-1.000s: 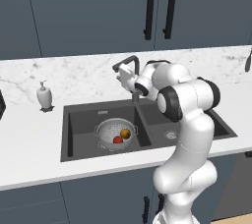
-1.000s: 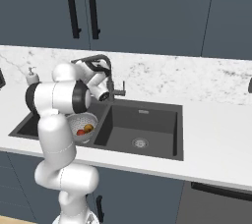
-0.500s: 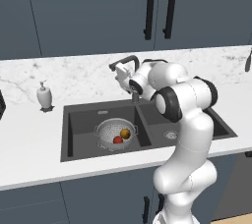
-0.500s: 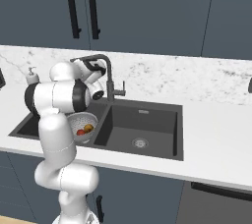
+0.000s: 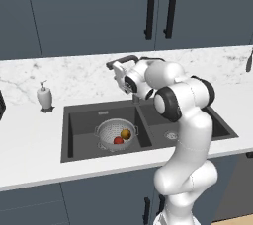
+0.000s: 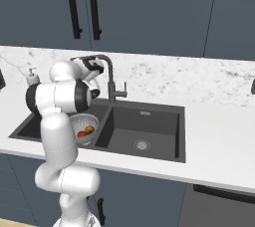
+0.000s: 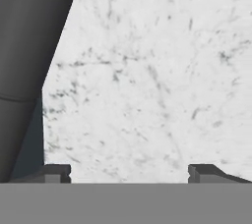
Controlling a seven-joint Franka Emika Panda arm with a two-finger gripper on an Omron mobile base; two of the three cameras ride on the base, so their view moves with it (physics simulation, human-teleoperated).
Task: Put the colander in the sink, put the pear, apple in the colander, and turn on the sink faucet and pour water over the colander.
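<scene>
I see my gripper (image 7: 129, 171) with its jaws wide apart and nothing between them, facing the marble wall behind the sink (image 5: 76, 147). It sits up by the faucet (image 6: 110, 79) at the sink's back edge. The colander (image 5: 109, 133) rests in the left basin, near the divider, with the apple (image 5: 118, 140) and pear (image 5: 126, 133) inside, touching.
</scene>
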